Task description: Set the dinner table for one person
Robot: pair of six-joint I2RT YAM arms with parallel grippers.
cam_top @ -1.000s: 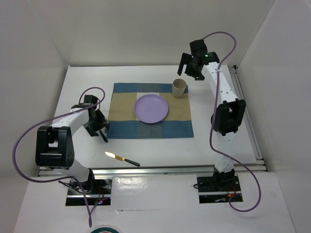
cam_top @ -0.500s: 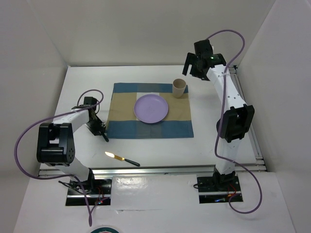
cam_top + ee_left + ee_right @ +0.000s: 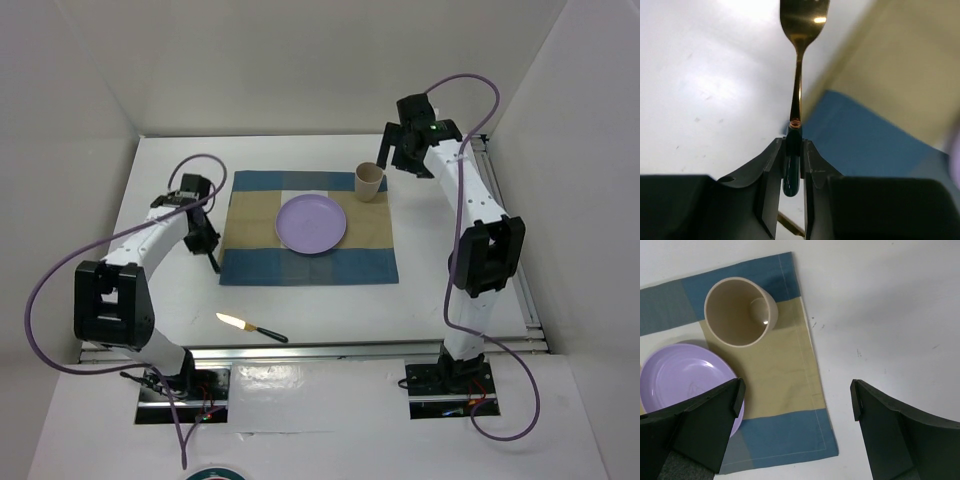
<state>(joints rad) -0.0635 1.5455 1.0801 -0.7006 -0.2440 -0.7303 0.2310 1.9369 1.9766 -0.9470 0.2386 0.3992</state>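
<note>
Beside left edge of placemat (image 3: 865, 140): fork (image 3: 799, 75), handle pinched by left gripper (image 3: 792, 145), long axis straight out from jaws, tines over table (image 3: 715, 100).

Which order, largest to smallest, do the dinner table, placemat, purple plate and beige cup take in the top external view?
1. dinner table
2. blue-and-tan placemat
3. purple plate
4. beige cup
No two look close in size.

White desk (image 3: 330, 310). Blue-and-tan blocked mat (image 3: 300, 265); lilac plate (image 3: 311, 222), beige cup (image 3: 370, 181). Gold fork (image 3: 799, 75), dark-green handle; knife (image 3: 250, 326) with gold blade, black handle.
</note>
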